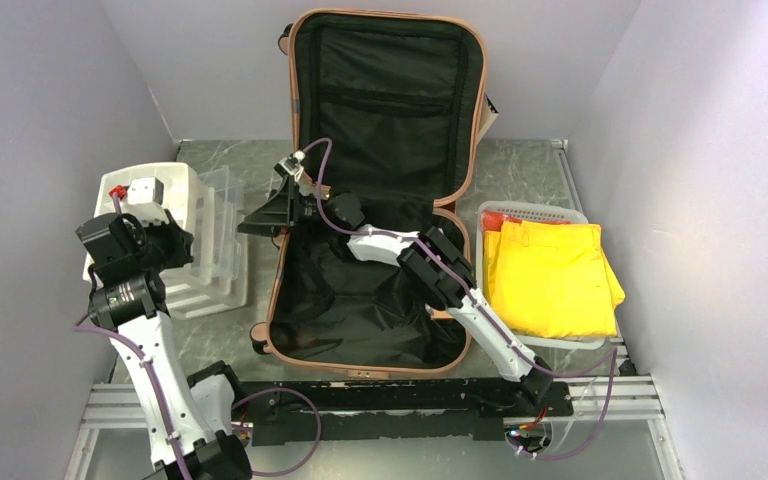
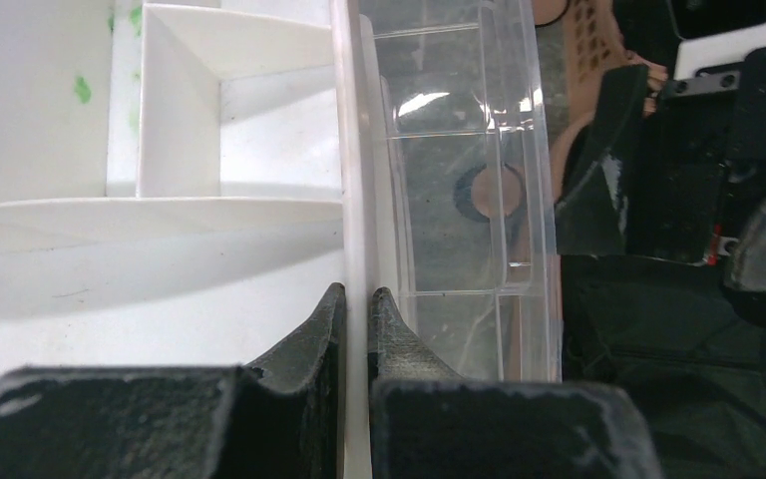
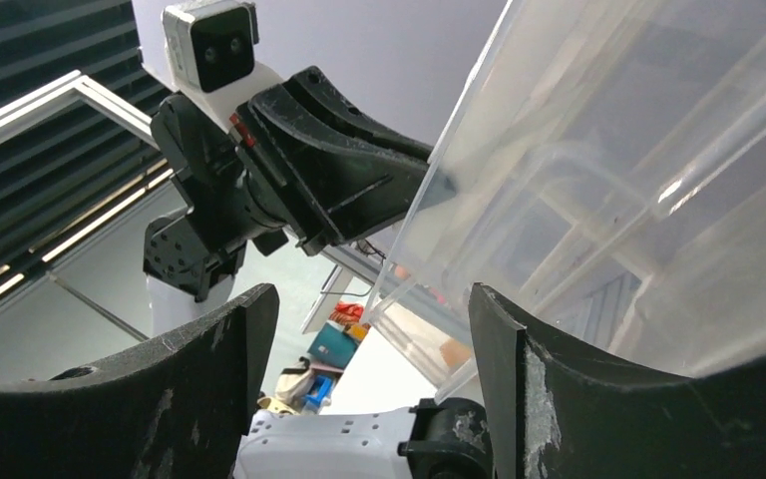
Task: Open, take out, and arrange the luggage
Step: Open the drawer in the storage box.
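luggage (image 1: 380, 100) lies open at the middle of the table (image 1: 520, 170), lid standing up at the back, black lining showing. left gripper (image 2: 357, 299) is clenched on the thin wall of the white organizer (image 2: 160, 150), just beside the clear tray (image 2: 459, 150). right gripper (image 3: 374, 309) hangs released at the luggage's left edge, jaws wide apart, with a corner of the clear tray just beyond them.

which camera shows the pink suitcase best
Top external: the whole luggage lies open, lid raised, black lining showing. Left wrist catches only a strip of rim and lining at right; right wrist shows none.
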You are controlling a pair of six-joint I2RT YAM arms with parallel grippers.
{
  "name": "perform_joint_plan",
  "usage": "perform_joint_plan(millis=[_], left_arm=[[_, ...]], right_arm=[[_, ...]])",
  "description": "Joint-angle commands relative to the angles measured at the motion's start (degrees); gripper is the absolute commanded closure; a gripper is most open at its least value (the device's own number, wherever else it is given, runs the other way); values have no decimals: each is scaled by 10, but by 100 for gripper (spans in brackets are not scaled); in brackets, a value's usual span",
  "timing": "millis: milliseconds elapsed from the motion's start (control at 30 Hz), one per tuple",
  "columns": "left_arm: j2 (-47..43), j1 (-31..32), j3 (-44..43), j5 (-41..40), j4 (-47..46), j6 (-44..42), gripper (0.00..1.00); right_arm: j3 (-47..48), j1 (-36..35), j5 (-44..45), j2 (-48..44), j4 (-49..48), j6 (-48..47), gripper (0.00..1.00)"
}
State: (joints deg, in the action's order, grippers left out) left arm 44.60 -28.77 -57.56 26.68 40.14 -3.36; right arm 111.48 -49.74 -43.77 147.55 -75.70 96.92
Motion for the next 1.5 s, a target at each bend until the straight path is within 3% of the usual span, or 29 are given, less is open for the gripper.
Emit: perform_joint_plan(millis=[0,267,467,567,700,800,867,1100,1167,1267,1367,1467], left_arm=[[-9,-1,-37,-30,-120,-23,95],[2,-1,-24,-14,-139,-62,95],[19,-1,-7,-27,-149,-125,95],[21,-1,3,-21,-157,-139,95],[27,0,16,-7,-157,-154,95],[28,0,31,-3,-161,-162,95],[29,1,38,1,-161,-171,95],[21,1,61,18,-155,-201,94],[16,1,65,24,-153,-204,89],[16,1,63,36,-155,-192,70],[16,1,57,48,-149,-183,53],[9,1,58,46,-151,-174,41]], right_arm=[[-14,5,-14,-48,-44,-13,26],[-35,9,-42,-44,-3,-70,27],[-40,27,-139,-97,171,-229,29],[-64,47,-166,-153,303,-354,29],[-60,70,-166,-225,596,-617,26],[-29,81,-114,-272,851,-852,22],[-20,89,-64,-299,970,-990,20],[-84,111,129,-371,1238,-1359,19],[-125,111,198,-388,1255,-1404,19],[-206,112,288,-426,1214,-1430,19],[-285,112,342,-459,1141,-1440,18],[-310,113,371,-458,1119,-1450,18]])
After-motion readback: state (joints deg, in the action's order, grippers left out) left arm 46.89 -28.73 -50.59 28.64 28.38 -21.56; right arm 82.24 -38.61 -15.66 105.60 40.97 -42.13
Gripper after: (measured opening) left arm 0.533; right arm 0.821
